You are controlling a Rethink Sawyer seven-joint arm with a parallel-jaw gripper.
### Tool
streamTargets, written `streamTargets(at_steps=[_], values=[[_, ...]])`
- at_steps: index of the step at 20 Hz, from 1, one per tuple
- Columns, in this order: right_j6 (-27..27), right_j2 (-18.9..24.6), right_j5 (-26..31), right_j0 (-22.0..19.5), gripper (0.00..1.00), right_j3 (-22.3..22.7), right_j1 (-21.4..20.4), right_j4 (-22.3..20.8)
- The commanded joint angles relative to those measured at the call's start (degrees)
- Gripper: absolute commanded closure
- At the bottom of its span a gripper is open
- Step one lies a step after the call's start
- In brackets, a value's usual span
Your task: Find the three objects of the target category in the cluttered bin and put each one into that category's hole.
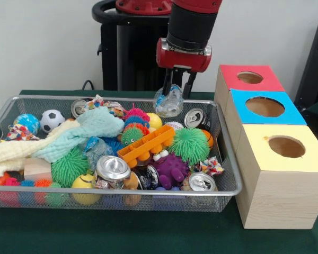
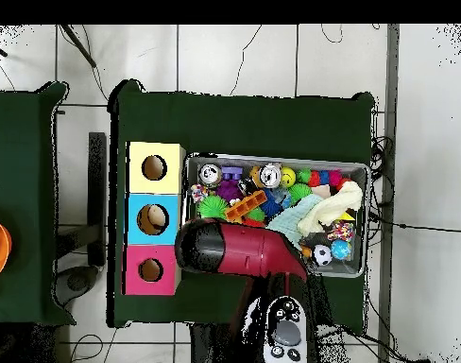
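Front view: no legible writing.

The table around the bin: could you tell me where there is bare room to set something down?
Bare green table runs along the front of the bin, below the yellow box. The overhead view shows another bare strip beyond the bin. Inside the bin it is packed. The gripper holds a crumpled bottle over it.

The wire bin (image 1: 222,174) fills the left and centre of the front view, heaped with toys, cans and a cloth (image 1: 69,138) at its left. Three boxes with holes (image 1: 278,174) stand in a row just right of it. The gripper (image 1: 175,90) hangs over the bin's upper-right corner, a crumpled plastic bottle (image 1: 168,103) between its fingers.
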Motion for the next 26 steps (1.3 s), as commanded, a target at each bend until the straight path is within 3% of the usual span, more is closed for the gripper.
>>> streamTargets(at_steps=[1,5,14,26], values=[[1.02,6.72,1.90,-5.51,0.00,3.26,-3.05,-0.26],[1.35,6.67,2.51,-5.37,0.00,2.16,-2.67,-0.44],[2.94,8.01,-2.41,-6.52,0.00,3.32,-1.51,-2.02],[3.54,7.99,0.46,-6.53,0.00,3.54,-1.75,-1.07]])
